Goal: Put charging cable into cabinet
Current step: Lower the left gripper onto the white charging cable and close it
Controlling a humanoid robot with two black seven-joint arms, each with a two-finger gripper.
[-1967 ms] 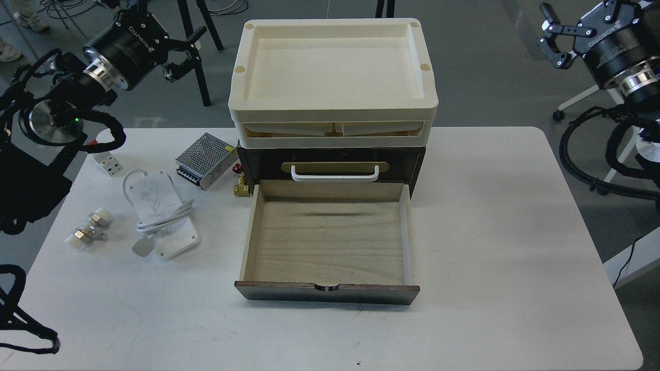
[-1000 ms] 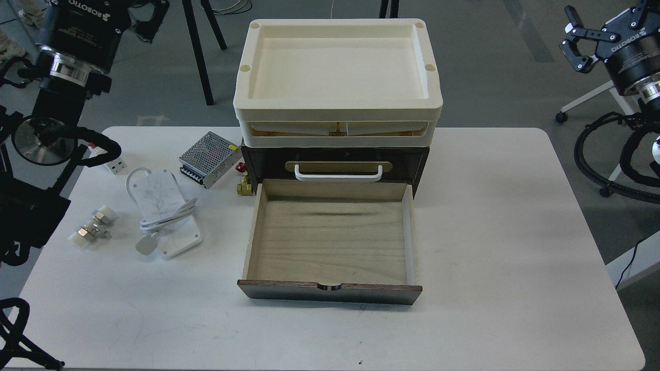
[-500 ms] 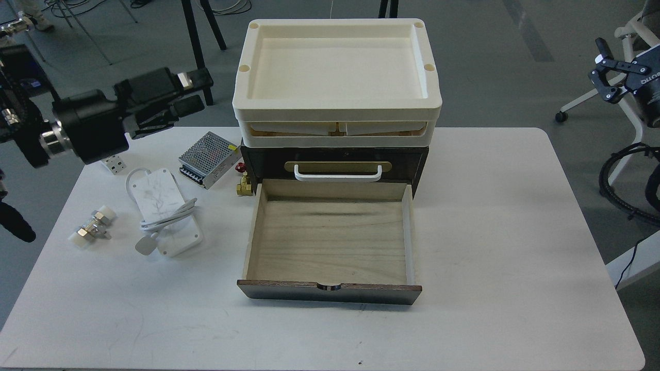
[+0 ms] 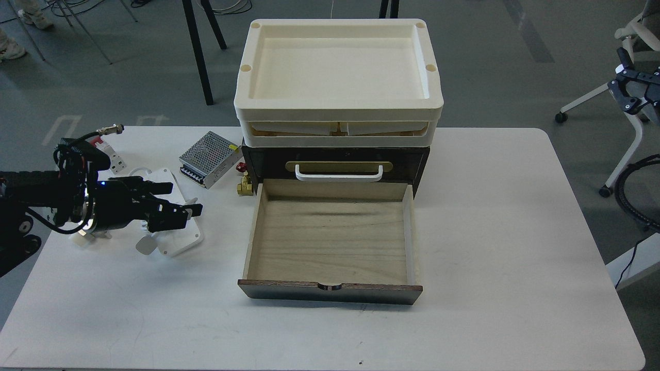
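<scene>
Head view: left gripper (image 4: 178, 203) over charging cable (image 4: 180, 238), apparently open.

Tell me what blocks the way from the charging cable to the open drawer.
Nothing visible. The cable lies left of the drawer, with bare table between them. The left gripper is above the cable.
</scene>
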